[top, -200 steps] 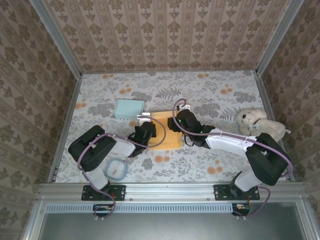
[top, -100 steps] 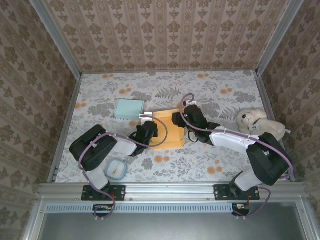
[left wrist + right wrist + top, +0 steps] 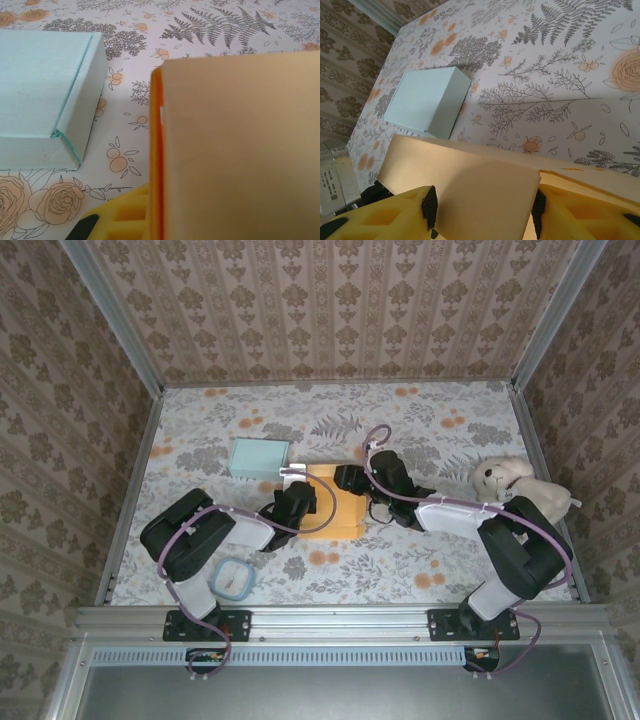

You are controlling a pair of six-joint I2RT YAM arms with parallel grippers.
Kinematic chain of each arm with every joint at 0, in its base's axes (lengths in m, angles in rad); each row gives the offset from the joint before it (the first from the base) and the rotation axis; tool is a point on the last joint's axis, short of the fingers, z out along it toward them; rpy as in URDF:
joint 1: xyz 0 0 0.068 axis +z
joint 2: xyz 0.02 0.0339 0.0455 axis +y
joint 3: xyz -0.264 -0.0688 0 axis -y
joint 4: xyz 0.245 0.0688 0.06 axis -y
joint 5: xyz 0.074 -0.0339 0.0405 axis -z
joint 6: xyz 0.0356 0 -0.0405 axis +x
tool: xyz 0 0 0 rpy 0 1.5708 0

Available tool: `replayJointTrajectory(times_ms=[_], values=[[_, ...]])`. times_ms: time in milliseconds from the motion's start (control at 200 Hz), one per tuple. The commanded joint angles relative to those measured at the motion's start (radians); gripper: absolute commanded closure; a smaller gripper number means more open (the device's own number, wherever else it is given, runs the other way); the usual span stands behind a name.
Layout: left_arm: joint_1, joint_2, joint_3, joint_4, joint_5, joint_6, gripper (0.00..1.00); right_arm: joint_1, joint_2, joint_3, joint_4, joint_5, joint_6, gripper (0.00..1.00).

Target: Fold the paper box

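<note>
Right gripper (image 3: 484, 212), half-open astride the paper box (image 3: 335, 522) flap, has slid toward 9 o'clock, probably folding it inward; left gripper (image 3: 291, 502) stays pinched on the wall.

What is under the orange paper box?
Floral table cover shows around the orange paper box; whatever is beneath it is covered by the box itself.

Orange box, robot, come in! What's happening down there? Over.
Left gripper shut on orange box. Right gripper, jaws apart, flap between them. Blue box close beside, not touching. Over.
</note>
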Motion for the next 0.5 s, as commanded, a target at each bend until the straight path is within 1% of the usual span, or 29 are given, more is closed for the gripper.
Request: replayJointTrajectory(times_ms=[0, 130, 290, 495], values=[[-0.013, 0.010, 0.024, -0.046, 0.003, 0.003, 1.00, -0.003, -0.016, -0.039, 0.049, -0.002, 0.009, 0.46], [-0.011, 0.015, 0.034, -0.060, 0.008, 0.001, 1.00, -0.020, -0.035, -0.079, 0.021, 0.056, -0.029, 0.44], [-0.009, 0.013, 0.044, -0.083, 0.013, -0.001, 1.00, -0.043, -0.058, -0.138, 0.031, 0.081, -0.094, 0.43], [0.000, 0.030, 0.089, -0.157, 0.022, -0.011, 1.00, -0.043, -0.075, -0.187, 0.073, 0.040, -0.172, 0.41]])
